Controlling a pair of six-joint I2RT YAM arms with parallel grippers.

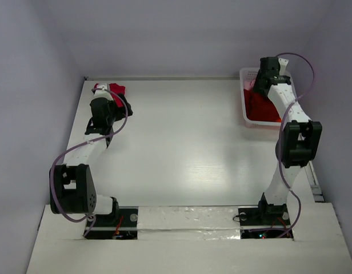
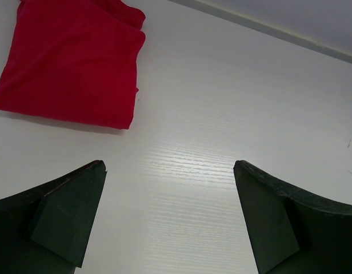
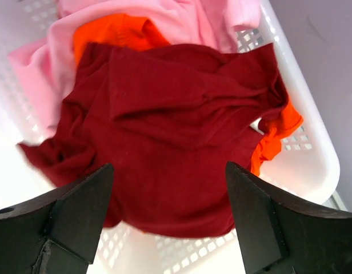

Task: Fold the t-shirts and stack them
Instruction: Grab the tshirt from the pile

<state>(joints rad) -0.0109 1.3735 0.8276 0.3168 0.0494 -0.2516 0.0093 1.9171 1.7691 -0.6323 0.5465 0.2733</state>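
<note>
A crimson-pink t-shirt (image 2: 70,63) lies folded at the table's far left corner (image 1: 110,89). My left gripper (image 2: 170,168) hovers open just short of it, with bare table between the fingers. In the white basket (image 3: 313,171) at the far right, a crumpled dark red t-shirt (image 3: 170,148) lies on top of a bright orange t-shirt (image 3: 116,31) and a pale pink t-shirt (image 3: 44,57). My right gripper (image 3: 169,168) hangs open over the dark red t-shirt and holds nothing. From above, the red pile (image 1: 262,107) shows beside the right arm.
The white lattice basket (image 1: 244,74) stands at the far right corner of the white table (image 1: 187,142). Grey walls close the table in at the back and on both sides. Cables loop along both arms.
</note>
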